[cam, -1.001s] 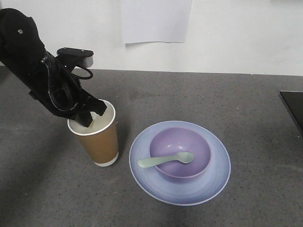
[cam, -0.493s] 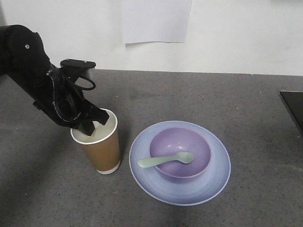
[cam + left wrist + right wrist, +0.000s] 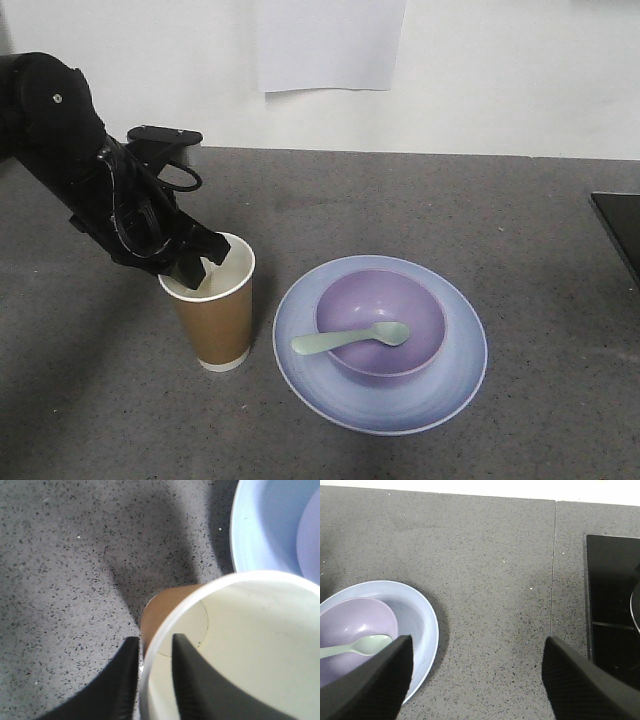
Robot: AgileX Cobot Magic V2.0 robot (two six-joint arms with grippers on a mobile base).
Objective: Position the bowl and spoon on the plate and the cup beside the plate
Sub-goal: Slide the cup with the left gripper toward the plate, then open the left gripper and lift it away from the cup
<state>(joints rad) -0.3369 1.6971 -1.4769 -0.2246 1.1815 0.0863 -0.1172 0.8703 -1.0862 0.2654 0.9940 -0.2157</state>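
My left gripper (image 3: 200, 268) holds its fingers open around the cup (image 3: 213, 315) rim and has slid it closer to the plate (image 3: 452, 385). It seems set on the table. Bowl (image 3: 381, 322) and spoon (image 3: 350, 339) sit placed; right gripper (image 3: 475, 677) spread wide.

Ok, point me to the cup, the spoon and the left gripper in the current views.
cup (image 3: 216, 325), front view, on its brown side wall.
spoon (image 3: 340, 340), front view, mid-handle, lying in the bowl.
left gripper (image 3: 155, 677), left wrist view, on the cup rim between its open fingertips.
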